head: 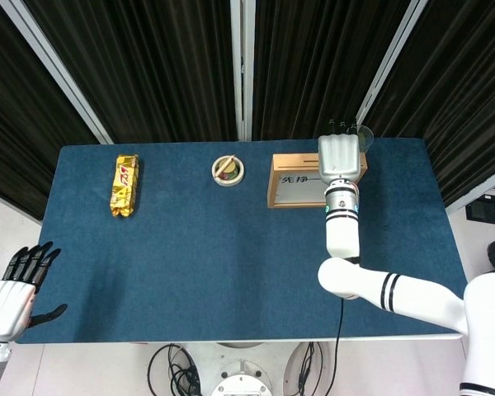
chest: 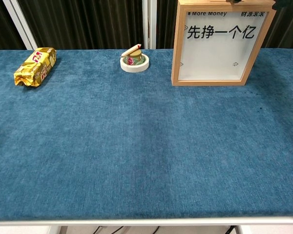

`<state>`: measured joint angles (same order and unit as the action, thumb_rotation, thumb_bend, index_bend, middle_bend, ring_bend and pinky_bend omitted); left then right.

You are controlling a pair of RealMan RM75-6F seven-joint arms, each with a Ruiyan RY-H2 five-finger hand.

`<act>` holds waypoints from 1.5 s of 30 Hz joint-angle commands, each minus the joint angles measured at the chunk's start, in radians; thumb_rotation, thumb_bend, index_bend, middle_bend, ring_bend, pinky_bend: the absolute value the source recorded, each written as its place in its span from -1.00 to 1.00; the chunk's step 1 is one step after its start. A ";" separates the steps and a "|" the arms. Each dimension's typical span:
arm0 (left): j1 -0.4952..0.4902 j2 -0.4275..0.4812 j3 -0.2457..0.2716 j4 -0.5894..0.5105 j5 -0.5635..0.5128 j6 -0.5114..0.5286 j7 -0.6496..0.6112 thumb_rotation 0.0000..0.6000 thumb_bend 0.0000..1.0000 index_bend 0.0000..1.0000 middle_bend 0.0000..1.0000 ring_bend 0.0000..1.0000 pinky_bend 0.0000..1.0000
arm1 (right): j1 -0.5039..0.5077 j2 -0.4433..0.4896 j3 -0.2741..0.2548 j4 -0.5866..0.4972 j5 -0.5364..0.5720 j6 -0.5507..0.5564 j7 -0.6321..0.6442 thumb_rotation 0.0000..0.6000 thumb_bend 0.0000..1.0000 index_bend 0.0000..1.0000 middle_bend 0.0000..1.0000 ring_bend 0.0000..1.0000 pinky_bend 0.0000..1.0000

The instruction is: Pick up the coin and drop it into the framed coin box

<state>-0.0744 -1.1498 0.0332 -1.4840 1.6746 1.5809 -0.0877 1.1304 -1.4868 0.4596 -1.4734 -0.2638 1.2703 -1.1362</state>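
The right hand's fingers (head: 343, 128) point away from the camera over the top edge of the framed coin box (head: 295, 180), so the back of the right hand (head: 340, 157) hides them; I cannot tell whether they pinch anything. The coin itself shows in neither view. It may sit under those fingertips at the slot, but that is only a guess. In the chest view only the box front (chest: 218, 46) shows, upright at the far side of the desk (head: 231, 256), and the hand is cut off above it.

A coin should be light, rigid, thin and slick. It is best pinched by its rim between thumb and one fingertip, edge lined up with the slot, since a flat-face hold would let it slide.

The left hand (head: 18, 285) hangs off the near left corner of the desk, fingers spread and empty. Further out lie a small round dish (head: 228, 170) and a yellow snack packet (head: 125, 185).
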 commanded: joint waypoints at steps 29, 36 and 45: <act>-0.007 0.001 -0.012 -0.003 -0.019 -0.012 0.007 1.00 -0.80 -0.85 -1.00 -1.00 -1.00 | -0.294 0.280 -0.180 -0.459 -0.500 0.214 0.330 1.00 -0.30 -0.64 -1.00 -1.00 -1.00; -0.007 -0.005 -0.014 -0.012 -0.024 -0.017 0.041 1.00 -0.80 -0.86 -1.00 -1.00 -1.00 | -0.649 0.358 -0.489 -0.465 -0.962 0.468 0.623 1.00 -0.34 -0.64 -0.99 -1.00 -1.00; 0.002 -0.002 -0.018 -0.029 -0.029 -0.001 0.069 1.00 -0.80 -0.85 -1.00 -1.00 -1.00 | -0.903 0.260 -0.648 -0.196 -1.151 0.547 0.847 1.00 -0.40 -1.00 -1.00 -1.00 -1.00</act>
<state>-0.0725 -1.1519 0.0154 -1.5128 1.6463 1.5799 -0.0190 0.3167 -1.1933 -0.1390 -1.7644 -1.3475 1.7631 -0.3507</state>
